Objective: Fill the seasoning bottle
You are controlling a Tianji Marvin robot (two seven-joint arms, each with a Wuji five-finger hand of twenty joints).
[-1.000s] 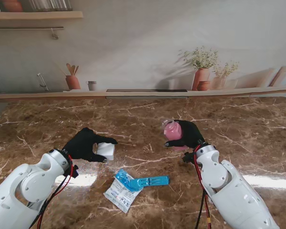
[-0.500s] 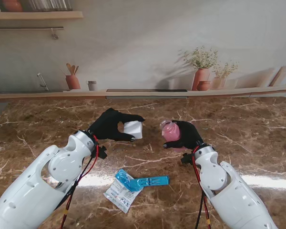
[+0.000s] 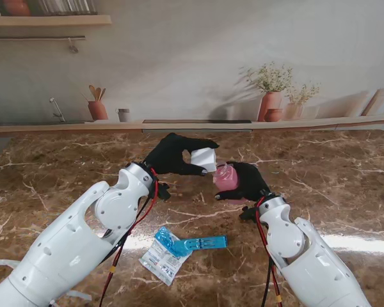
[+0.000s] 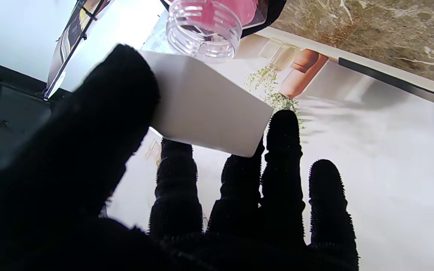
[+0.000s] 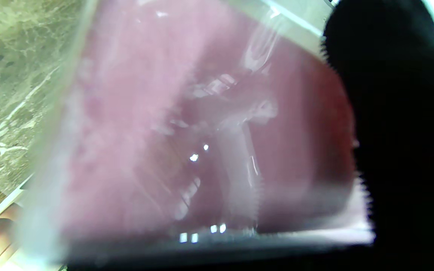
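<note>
Two black-gloved hands close together over the middle of the brown marbled worktop (image 3: 64,166). Left hand (image 3: 171,154) raised off the surface, clamped on a small white box (image 3: 204,158): thumb on one face, fingers (image 4: 283,150) curled behind the opposite edge, as seen from the left wrist. Box tilted, one corner just beside the open threaded mouth of the seasoning bottle (image 3: 226,176); touching or a hair apart, cannot tell. Contents of the box hidden; no opening visible from any view.

Nearer, between the two forearms, flat on the worktop: a torn white sachet (image 3: 158,261) with small print too fine to read, and overlapping it a blue plastic piece (image 3: 191,243), shape hard to make out.

Right of the box, the clear bottle with pink contents, leaning left toward the box, wrapped by the right hand (image 3: 249,181) from the right side. Bottle base hidden behind the glove, but the bottle is lifted off the worktop. Right wrist view almost filled by blurred pink bottle wall, one dark finger (image 5: 401,113) along its edge, nothing sharper.

Far edge: a low ledge (image 3: 64,127) before a wall printed with pots and plants.
</note>
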